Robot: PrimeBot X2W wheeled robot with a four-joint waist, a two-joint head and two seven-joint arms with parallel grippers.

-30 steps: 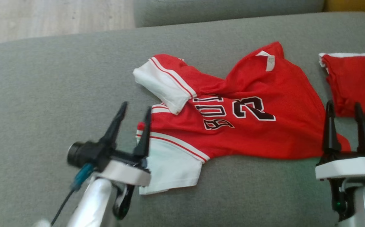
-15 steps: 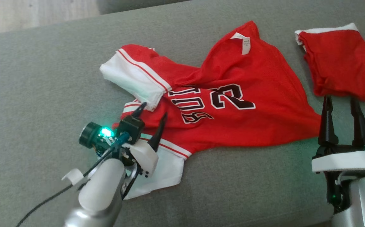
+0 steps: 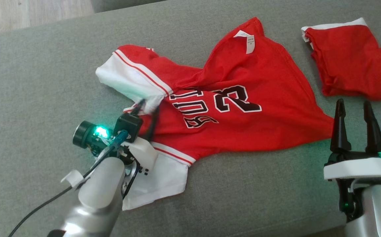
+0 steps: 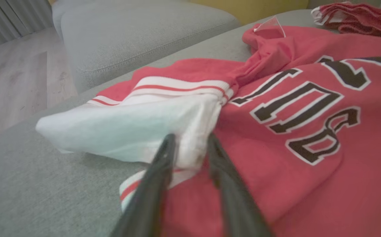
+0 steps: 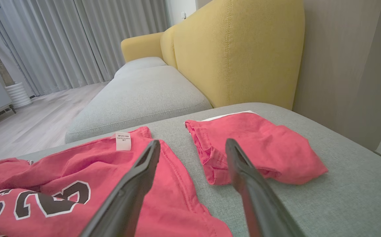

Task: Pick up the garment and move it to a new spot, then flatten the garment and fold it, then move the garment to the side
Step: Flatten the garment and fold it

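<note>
The garment [image 3: 243, 125] is a red jersey with white sleeves and black lettering, lying rumpled on the grey cushion [image 3: 45, 82]. My left gripper [image 3: 148, 107] sits at its left side, where the upper white sleeve folds over the red body. In the left wrist view the left gripper [image 4: 190, 141] has its fingers narrowed on either side of a fold of white sleeve of the garment [image 4: 309, 164], with a gap still between them. My right gripper [image 3: 353, 102] stands open just off the garment's right corner, touching nothing. The right wrist view shows this gripper [image 5: 193, 143] above the garment's edge [image 5: 78, 177].
A second red cloth [image 3: 351, 59] lies folded at the far right of the cushion, beyond my right gripper, and the right wrist view shows that cloth [image 5: 259, 148] too. A yellow sofa back [image 5: 236, 49] and another grey cushion [image 5: 137, 92] stand behind. Wooden floor [image 3: 12, 13] lies past the cushion's far left edge.
The head camera has shifted. My left gripper has reached forward onto the white sleeve fold and its jaws have narrowed around it. The right gripper has moved slightly.
</note>
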